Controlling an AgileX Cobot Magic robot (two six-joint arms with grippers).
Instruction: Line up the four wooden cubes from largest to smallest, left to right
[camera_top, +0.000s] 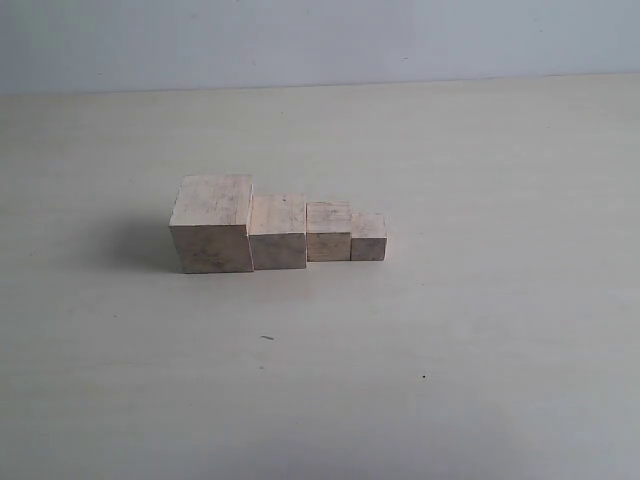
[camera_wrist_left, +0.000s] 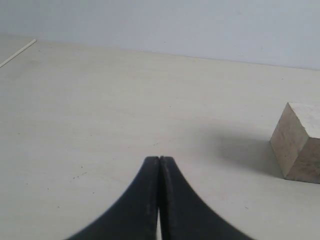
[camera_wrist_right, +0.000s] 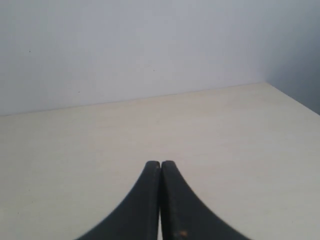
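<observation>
Four pale wooden cubes stand touching in a row on the table in the exterior view: the largest cube (camera_top: 213, 223) at the left, then the second cube (camera_top: 278, 231), the third cube (camera_top: 328, 231) and the smallest cube (camera_top: 368, 237) at the right. Neither arm shows in that view. In the left wrist view my left gripper (camera_wrist_left: 159, 159) is shut on nothing, and one cube (camera_wrist_left: 299, 141) stands well off to its side at the picture's edge. My right gripper (camera_wrist_right: 160, 163) is shut and empty too, with only bare table ahead of it.
The pale table (camera_top: 450, 350) runs back to a plain light wall (camera_top: 320, 40). A table edge (camera_wrist_left: 17, 52) shows in the left wrist view, and a table corner (camera_wrist_right: 265, 84) in the right wrist view.
</observation>
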